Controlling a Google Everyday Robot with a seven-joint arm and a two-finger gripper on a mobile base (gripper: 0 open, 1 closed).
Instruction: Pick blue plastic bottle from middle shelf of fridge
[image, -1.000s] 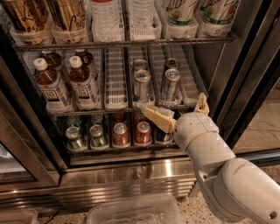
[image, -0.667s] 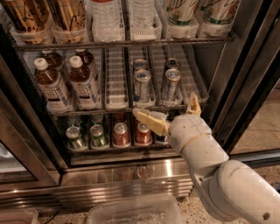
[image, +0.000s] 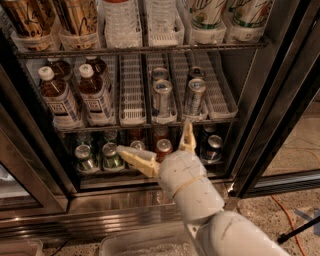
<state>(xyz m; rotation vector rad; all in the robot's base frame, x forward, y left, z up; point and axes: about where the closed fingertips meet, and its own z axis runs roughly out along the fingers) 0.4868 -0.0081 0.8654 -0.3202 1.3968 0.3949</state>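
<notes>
Camera view | end effector (image: 154, 139) spread wide, at lower cans (image: 111, 155) | blue plastic bottles (image: 93, 98) on middle shelf (image: 131, 95)

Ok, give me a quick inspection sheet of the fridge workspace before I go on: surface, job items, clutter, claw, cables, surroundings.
Surface: middle shelf, wire rack with white ribbed lane trays, some lanes bare.
Job's things: blue plastic bottle upright at the front of the leftmost lane; twin bottle beside it, more behind; none held.
Clutter: slim cans in the middle lanes; lower-shelf cans.
Claw: claw open, empty, in front of the lower-shelf cans, below and right of the bottles.
Cables: orange cable on the floor at right.
Surroundings: fridge with black door frames; clear plastic bin on the floor in front.
</notes>
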